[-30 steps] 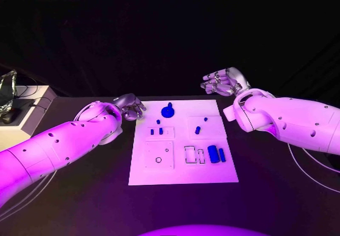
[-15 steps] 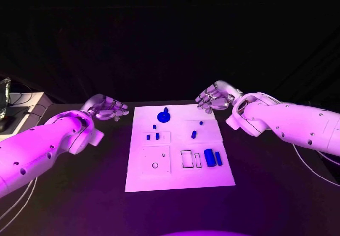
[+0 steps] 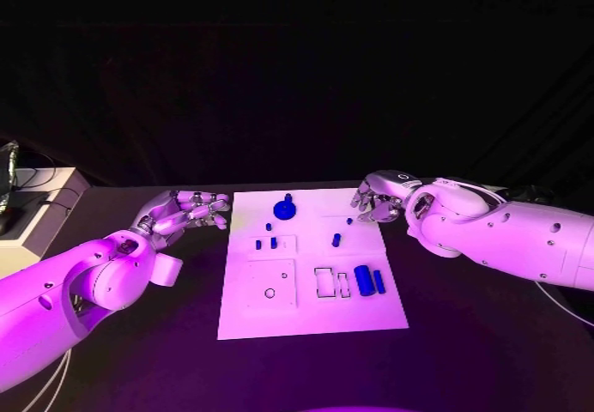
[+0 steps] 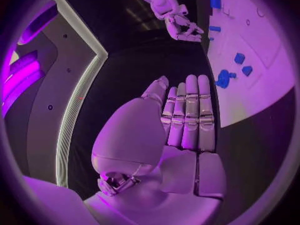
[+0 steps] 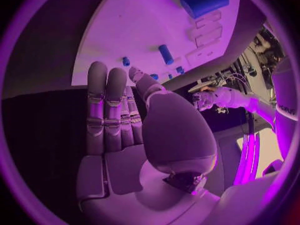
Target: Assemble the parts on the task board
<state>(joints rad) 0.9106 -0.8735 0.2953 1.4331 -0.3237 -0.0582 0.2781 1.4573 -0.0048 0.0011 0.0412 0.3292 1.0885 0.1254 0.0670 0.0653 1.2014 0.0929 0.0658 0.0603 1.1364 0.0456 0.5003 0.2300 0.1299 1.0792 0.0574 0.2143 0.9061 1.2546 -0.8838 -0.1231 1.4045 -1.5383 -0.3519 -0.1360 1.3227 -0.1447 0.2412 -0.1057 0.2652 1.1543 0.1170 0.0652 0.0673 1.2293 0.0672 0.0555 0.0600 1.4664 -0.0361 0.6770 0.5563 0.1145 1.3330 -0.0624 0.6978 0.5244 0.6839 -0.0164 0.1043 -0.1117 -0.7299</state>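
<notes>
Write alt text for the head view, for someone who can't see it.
A white task board lies mid-table with small blue parts on it. The robot's left hand and right hand flank its far end, both empty with fingers apart.

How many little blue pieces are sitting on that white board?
8, though tiny ones may be missed. Round knob at the far edge; dot; a pair left of centre; two right of centre; two larger bars nearer, on the task board.
</notes>
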